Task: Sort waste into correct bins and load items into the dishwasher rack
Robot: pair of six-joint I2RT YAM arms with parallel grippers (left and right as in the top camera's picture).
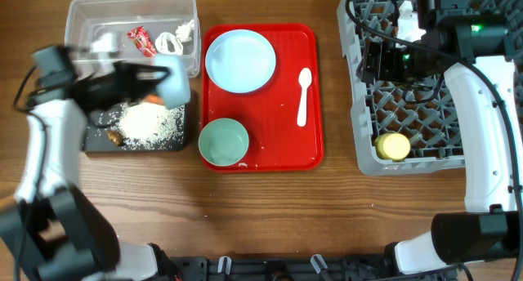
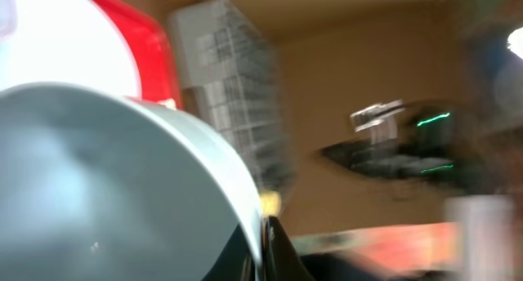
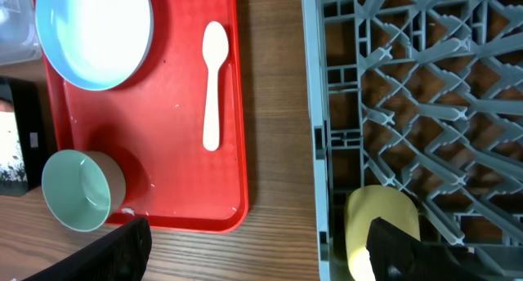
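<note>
Left pincer (image 1: pixel 151 75), clamped on the tilted light blue bowl (image 1: pixel 173 83), may scatter rice (image 1: pixel 151 122) beyond the black tub (image 1: pixel 96 146); right pincer (image 3: pixel 261 250) stands apart.

The overhead view is bright and even, with thin soft shadows round the red tray (image 1: pixel 278 126) on the desk (image 1: pixel 261 216). Left of the red tray, the left arm (image 1: pixel 98 86) is smeared by motion. The left wrist view is blurred in the background, the light blue bowl's rim clear. The right wrist view is sharp, though the light blue plate (image 3: pixel 94 32) glares white.
</note>
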